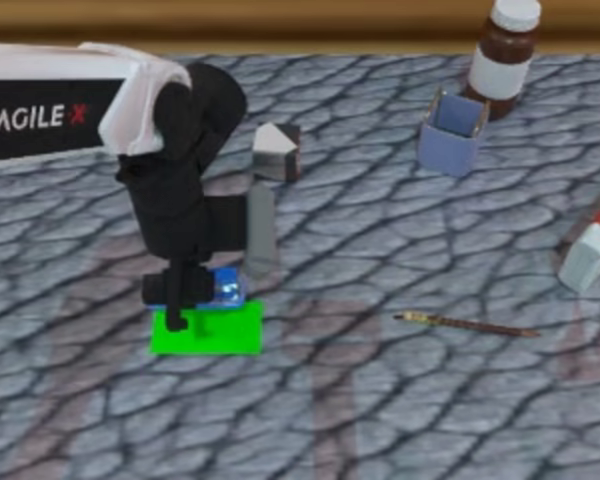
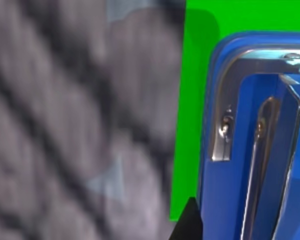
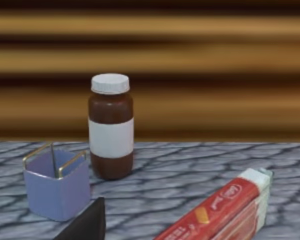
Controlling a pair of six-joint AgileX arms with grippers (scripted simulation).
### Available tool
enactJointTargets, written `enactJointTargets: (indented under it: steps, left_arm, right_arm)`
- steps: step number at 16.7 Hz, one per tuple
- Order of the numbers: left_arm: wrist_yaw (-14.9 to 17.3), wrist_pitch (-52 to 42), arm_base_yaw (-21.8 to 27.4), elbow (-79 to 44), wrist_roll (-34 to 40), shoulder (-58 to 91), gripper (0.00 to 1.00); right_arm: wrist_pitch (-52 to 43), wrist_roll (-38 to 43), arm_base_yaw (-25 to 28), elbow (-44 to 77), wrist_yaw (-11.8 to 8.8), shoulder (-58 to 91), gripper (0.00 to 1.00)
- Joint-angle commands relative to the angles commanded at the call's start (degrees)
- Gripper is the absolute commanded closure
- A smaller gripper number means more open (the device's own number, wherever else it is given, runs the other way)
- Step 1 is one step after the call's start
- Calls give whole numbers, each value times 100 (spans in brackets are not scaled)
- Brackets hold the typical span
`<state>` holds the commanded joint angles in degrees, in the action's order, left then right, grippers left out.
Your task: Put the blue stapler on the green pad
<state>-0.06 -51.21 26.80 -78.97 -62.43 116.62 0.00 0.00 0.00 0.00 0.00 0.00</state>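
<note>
Nearest me lies the green pad (image 1: 206, 330), left of the table's (image 1: 380, 400) middle, and my left gripper (image 1: 185, 295) stands over its far edge with the blue stapler (image 1: 223, 286) clamped between the fingers. To finish this well, I judge I should bring the stapler a little nearer so its whole body sits inside the green, lower it flat until it rests, and only then part the fingers and lift straight up, so it does not skid. From above, the stapler shows as a blue patch just right of my gripper, over the pad's far rim; the left wrist view shows its blue body and silvery strip close up, with green beside and beyond it. My right arm is out of the top view; its gripper's state I cannot tell.
</note>
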Motion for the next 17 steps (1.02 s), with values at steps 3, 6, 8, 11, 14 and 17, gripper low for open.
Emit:
enactJointTargets:
  steps: [3,6,8,11,14,17]
  left_arm:
    - [-2,290,15,221,-13,123,100]
    - [-2,290,15,221,-13,123,100]
    - [-2,290,15,221,-13,123,85]
    - [-2,290,15,221,-13,123,62]
    - [-2,290,15,221,-13,123,40]
    - [-2,290,15,221,-13,123,17]
  right_arm:
    - [0,0,0,0,0,0,0]
    - [0,0,0,0,0,0,0]
    - [0,0,0,0,0,0,0]
    - [0,0,0,0,0,0,0]
    - [0,0,0,0,0,0,0]
    - [0,0,0,0,0,0,0]
